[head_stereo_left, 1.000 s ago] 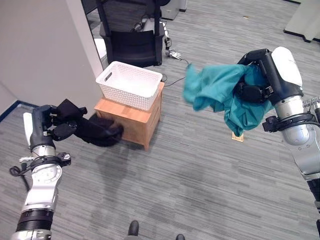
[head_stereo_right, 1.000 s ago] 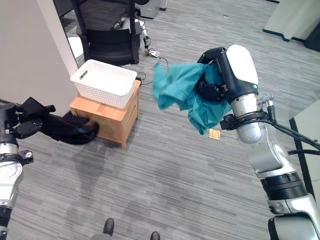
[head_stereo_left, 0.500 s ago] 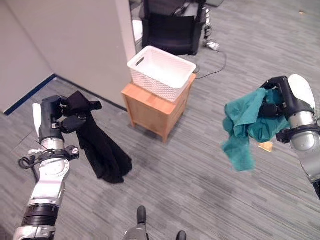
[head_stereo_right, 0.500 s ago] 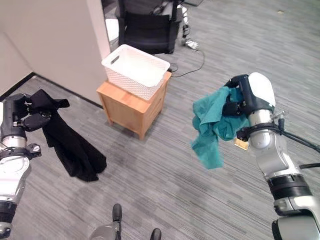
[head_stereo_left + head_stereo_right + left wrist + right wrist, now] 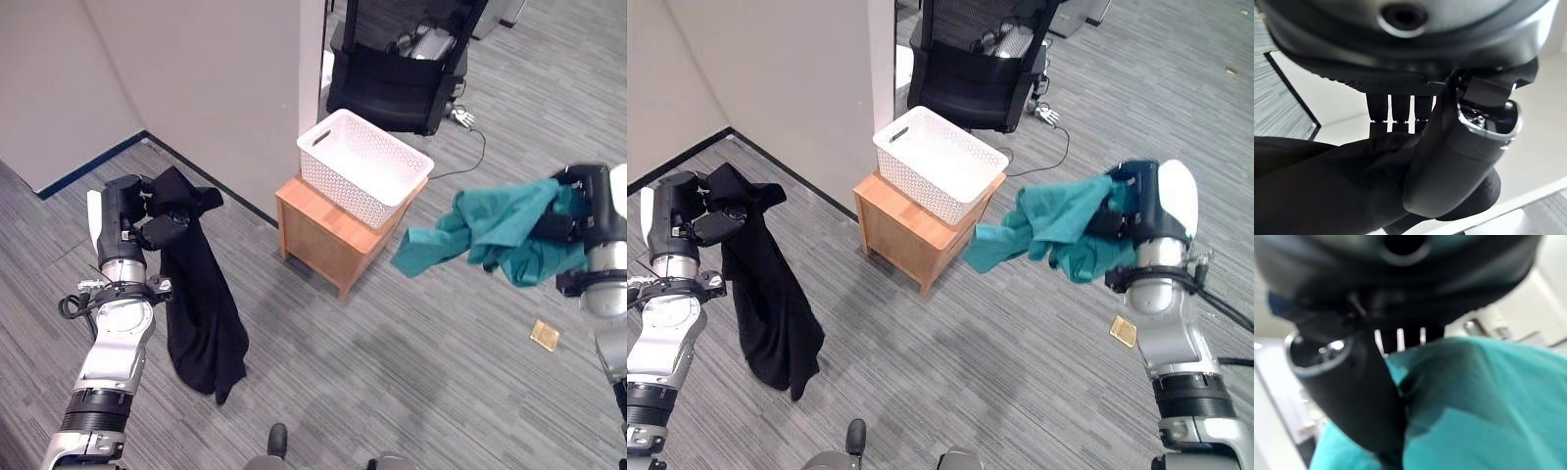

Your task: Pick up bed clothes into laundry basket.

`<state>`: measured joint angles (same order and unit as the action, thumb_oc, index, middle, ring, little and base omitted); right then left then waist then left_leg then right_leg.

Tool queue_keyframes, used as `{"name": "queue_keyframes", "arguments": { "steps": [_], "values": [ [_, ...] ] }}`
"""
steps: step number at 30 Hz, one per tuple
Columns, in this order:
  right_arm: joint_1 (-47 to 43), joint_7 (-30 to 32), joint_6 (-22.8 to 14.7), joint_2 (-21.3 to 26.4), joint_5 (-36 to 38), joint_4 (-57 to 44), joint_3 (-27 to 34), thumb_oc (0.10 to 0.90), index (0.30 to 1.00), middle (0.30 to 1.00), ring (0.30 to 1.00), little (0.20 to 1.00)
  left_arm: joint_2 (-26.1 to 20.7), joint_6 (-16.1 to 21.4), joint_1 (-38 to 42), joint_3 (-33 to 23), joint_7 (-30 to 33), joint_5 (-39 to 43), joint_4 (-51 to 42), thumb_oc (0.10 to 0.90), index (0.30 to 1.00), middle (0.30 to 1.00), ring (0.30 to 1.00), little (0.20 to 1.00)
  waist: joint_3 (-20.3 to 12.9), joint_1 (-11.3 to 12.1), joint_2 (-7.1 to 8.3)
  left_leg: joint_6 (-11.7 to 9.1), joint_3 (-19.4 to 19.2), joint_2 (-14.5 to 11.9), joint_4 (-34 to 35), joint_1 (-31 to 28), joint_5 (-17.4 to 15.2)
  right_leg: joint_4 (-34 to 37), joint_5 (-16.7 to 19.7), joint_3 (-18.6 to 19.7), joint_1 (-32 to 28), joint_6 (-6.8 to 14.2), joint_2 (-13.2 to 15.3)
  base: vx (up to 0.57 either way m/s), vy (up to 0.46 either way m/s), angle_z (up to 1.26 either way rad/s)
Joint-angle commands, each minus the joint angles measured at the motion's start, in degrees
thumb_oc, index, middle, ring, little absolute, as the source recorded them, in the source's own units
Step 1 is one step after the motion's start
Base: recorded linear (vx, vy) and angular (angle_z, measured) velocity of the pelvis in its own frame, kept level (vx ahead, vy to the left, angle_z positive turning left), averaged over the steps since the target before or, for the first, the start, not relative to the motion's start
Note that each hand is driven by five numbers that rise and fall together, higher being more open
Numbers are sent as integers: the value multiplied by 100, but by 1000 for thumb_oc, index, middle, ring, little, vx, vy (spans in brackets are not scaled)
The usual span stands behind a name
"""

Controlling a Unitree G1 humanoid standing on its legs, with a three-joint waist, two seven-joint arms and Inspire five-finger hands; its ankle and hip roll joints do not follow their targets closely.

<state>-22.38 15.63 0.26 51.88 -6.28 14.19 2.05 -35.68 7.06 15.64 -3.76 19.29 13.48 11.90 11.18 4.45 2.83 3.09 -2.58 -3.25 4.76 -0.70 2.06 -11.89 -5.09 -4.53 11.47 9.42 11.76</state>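
Two pieces of clothing are up off the floor: one black garment (image 5: 201, 304) hanging long from the left robot hand (image 5: 147, 220), and one teal garment (image 5: 490, 230) bunched in the right robot hand (image 5: 1127, 211), a loose end trailing out sideways. That makes two robot hands, each closed on its own piece. There is one white laundry basket (image 5: 364, 166), and one small wooden cabinet (image 5: 328, 230) under it. One black office chair (image 5: 397, 73) stands behind. One small tan square (image 5: 545, 335) lies on the grey floor (image 5: 392, 392).
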Motion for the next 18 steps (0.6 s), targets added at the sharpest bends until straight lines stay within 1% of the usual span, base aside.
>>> {"name": "queue_keyframes", "arguments": {
  "steps": [1, 2, 3, 4, 5, 6, 7, 8, 9, 10, 11, 13, 14, 15, 16, 17, 18],
  "values": [
    [-940, 441, -301, 792, 214, -275, -102, 400, 300, 300, 300, 300, -661, 571, 528, -96, 32, 84, -347, 400, 300, 300, 300, 300, -749, -143, 315, -811, 221, 82, 24, 63, -121, 1419, 925, 0, -254, 149, -632, 404, -72, 21],
    [-1106, 484, -319, 873, 283, -275, -168, 400, 300, 300, 300, 300, -649, 592, 608, -47, 61, 75, -234, 400, 300, 300, 300, 300, -682, -214, 333, -830, 385, 84, 24, -91, -199, 1673, 1145, 28, 167, 253, -847, 292, -45, 43],
    [-1132, 484, -317, 881, 288, -266, -184, 400, 300, 300, 300, 300, -645, 595, 617, -51, 64, 74, -226, 400, 300, 300, 300, 300, -692, -226, 307, -834, 395, 61, 24, -81, -219, 1666, 1134, 13, 176, 255, -866, 283, -72, 76],
    [-1259, 469, -320, 946, 282, -298, -283, 400, 300, 300, 300, 300, -646, 590, 596, -61, 94, 41, -221, 400, 300, 300, 300, 300, -665, -234, 312, -857, 443, 27, 24, -134, -248, 1659, 1197, -101, 351, 296, -900, 131, -64, 97],
    [-1378, 414, -297, 1050, 286, -341, -371, 400, 300, 300, 300, 300, -654, 591, 558, -77, 83, 27, -261, 400, 300, 300, 300, 300, -666, -231, 343, -869, 458, 36, 24, -142, -260, 1689, 1197, -182, 322, 282, -877, 242, -184, 86],
    [-1479, 361, -311, 1160, 266, -481, -437, 400, 300, 300, 300, 300, -613, 604, 401, -167, 81, -27, -272, 400, 300, 300, 300, 300, -690, -219, 458, -894, 498, 23, 24, -238, -366, 1689, 1339, -226, 213, 248, -780, 166, -150, 59],
    [-1488, 357, -306, 1163, 267, -486, -449, 400, 300, 300, 300, 300, -606, 604, 388, -178, 81, -30, -279, 400, 300, 300, 300, 300, -686, -231, 452, -892, 505, 25, 24, -244, -367, 1689, 1334, -232, 204, 249, -776, 257, -226, 42],
    [-1612, 313, -304, 1313, 263, -521, -509, 400, 300, 300, 300, 300, -569, 597, 257, -194, 66, -14, -242, 400, 300, 300, 300, 300, -789, -234, 566, -969, 495, -47, 24, -329, -444, 1689, 1386, -172, 69, 192, -731, 136, -106, 29],
    [-1640, 313, -307, 1317, 267, -507, -540, 400, 300, 300, 300, 300, -562, 599, 246, -203, 66, -13, -243, 400, 300, 300, 300, 300, -793, -242, 556, -973, 496, -50, 24, -333, -448, 1689, 1380, -173, 65, 191, -734, 287, -209, 44],
    [-1900, 262, -302, 1591, 283, -441, -750, 400, 300, 300, 300, 300, -597, 588, 167, -201, 20, 0, -206, 400, 300, 300, 300, 300, -936, -213, 628, -1062, 491, -175, 24, -352, -473, 1689, 1413, -199, -53, 176, -707, 156, -104, 26],
    [-1950, 262, -306, 1601, 292, -418, -800, 400, 300, 300, 300, 300, -587, 588, 160, -212, 18, 3, -204, 400, 300, 300, 300, 300, -940, -222, 612, -1067, 493, -180, 24, -351, -475, 1689, 1409, -202, -52, 174, -712, 213, -148, 24],
    [-2225, 203, -302, 1792, 381, -249, -1056, 400, 300, 300, 300, 300, -621, 595, 58, -270, 4, 32, -183, 400, 300, 300, 300, 300, -1029, -192, 635, -1176, 518, -301, 24, -329, -466, 1689, 1358, -217, -165, 129, -741, 146, -119, 2],
    [-2283, 190, -283, 1845, 429, -190, -1127, 400, 300, 300, 300, 300, -622, 604, 5, -292, 7, 63, -198, 400, 300, 300, 300, 300, -1041, -159, 661, -1224, 544, -366, 24, -320, -461, 1689, 1331, -240, -208, 110, -749, 221, -199, 8],
    [-2442, 177, -279, 1898, 512, -74, -1262, 400, 300, 300, 300, 300, -608, 618, -56, -343, 15, 127, -214, 400, 300, 300, 300, 300, -1058, -158, 661, -1325, 599, -516, 24, -329, -445, 1689, 1254, -315, -282, 71, -780, 164, -151, 17],
    [-2460, 177, -281, 1898, 517, -66, -1281, 400, 300, 300, 300, 300, -607, 616, -63, -349, 14, 130, -217, 400, 300, 300, 300, 300, -1058, -169, 653, -1331, 607, -524, 24, -332, -447, 1689, 1249, -325, -289, 66, -786, 162, -167, 17],
    [-2513, 191, -293, 1884, 596, -42, -1324, 400, 300, 300, 300, 300, -598, 628, -112, -365, 6, 156, -251, 400, 300, 300, 300, 300, -1067, -143, 651, -1391, 617, -619, 24, -347, -417, 1689, 1171, -378, -368, 37, -823, 130, -134, 23],
    [-2616, 220, -313, 1898, 754, 29, -1362, 400, 300, 300, 300, 300, -623, 632, -124, -371, 5, 225, -305, 400, 300, 300, 300, 300, -1004, -61, 654, -1454, 584, -749, -32, -328, -103, 1689, 1035, -462, -518, -30, -861, 139, -179, 24]
  ]
}}
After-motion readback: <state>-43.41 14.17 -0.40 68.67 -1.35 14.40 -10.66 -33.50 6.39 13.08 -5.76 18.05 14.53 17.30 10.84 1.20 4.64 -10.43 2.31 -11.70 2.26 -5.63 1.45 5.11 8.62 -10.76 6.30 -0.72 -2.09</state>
